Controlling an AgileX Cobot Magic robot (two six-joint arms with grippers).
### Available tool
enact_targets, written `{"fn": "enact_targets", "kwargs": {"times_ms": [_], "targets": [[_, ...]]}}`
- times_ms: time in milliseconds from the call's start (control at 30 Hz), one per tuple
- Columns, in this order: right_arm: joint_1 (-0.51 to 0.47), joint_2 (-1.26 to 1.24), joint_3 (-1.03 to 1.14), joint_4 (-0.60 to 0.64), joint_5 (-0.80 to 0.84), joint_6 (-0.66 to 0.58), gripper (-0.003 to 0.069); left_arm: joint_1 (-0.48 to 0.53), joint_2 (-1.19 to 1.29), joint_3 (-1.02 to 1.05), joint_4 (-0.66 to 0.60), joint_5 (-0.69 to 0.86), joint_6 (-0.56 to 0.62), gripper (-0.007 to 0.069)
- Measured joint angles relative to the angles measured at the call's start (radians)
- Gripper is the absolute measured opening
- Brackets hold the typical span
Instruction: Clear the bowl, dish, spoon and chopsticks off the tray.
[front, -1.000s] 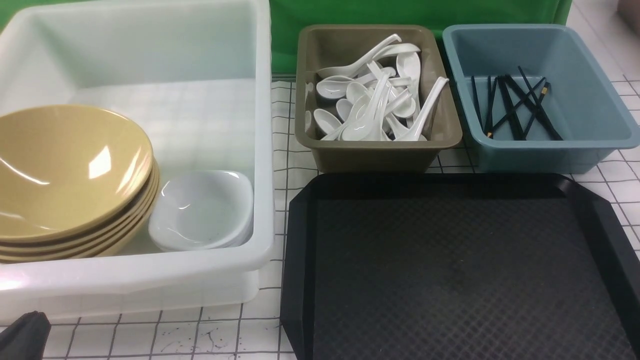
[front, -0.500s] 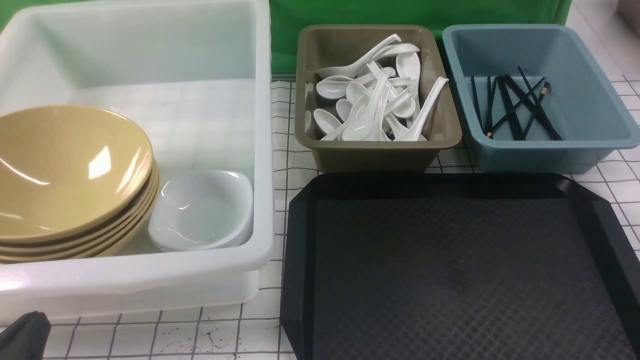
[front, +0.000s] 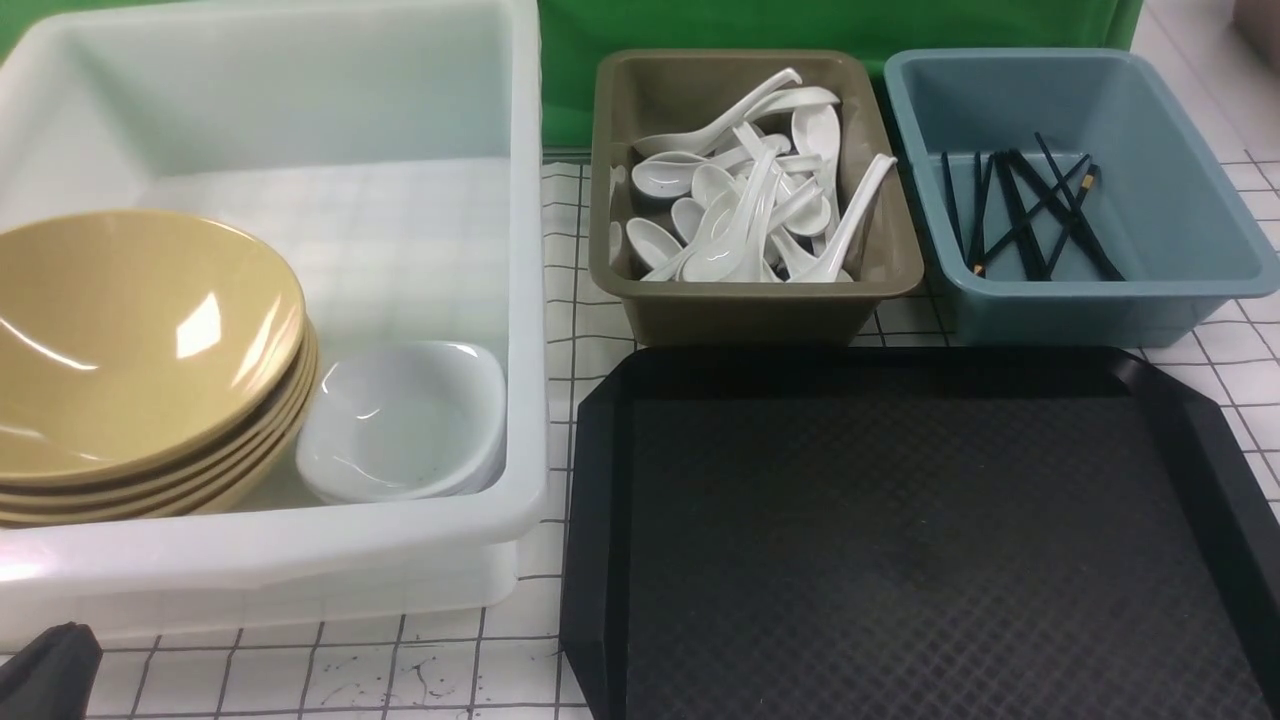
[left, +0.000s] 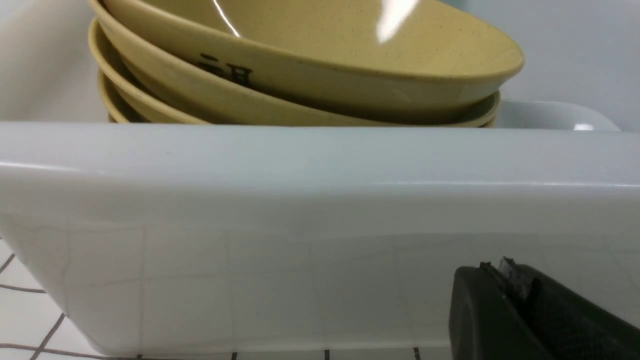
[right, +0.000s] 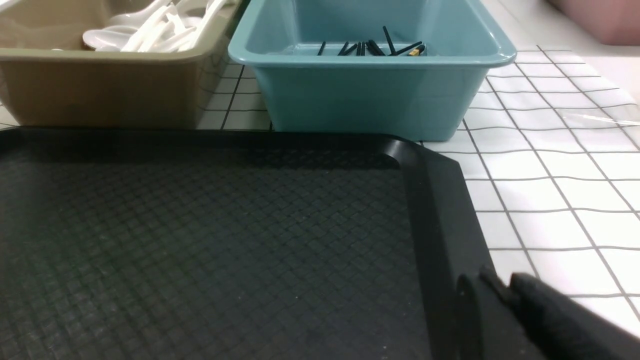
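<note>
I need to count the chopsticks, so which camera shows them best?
The front view: it looks down into the blue bin, so the chopsticks lie spread out and crossing. The right wrist view sees only their tips over the bin's rim. The left wrist view shows none.

One tray (front: 600, 560), three bins (front: 750, 300), four stacked bowls (front: 130, 330), many spoons (front: 740, 200)

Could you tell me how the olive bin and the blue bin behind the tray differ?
The olive bin holds a heap of white spoons; the blue bin holds only black chopsticks. The olive bin looks well filled, the blue bin mostly bare. The olive bin stands nearer the white tub, the blue bin further right. Both are open rectangular plastic bins.
</note>
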Motion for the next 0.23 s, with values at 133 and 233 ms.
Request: {"fn": "enact_targets", "kwargs": {"times_ms": [133, 233], "targets": [[0.0, 0.0, 0.0, 0.0, 0.0, 0.0, 0.0119, 0.0, 0.0, 0.0, 0.0, 0.0, 0.0, -0.0012], [0.0, 0.0, 0.0, 0.0, 0.0, 0.0, 0.0122, 0.0, 0.0, 0.0, 0.0, 0.0, 0.0, -0.0012]]}}
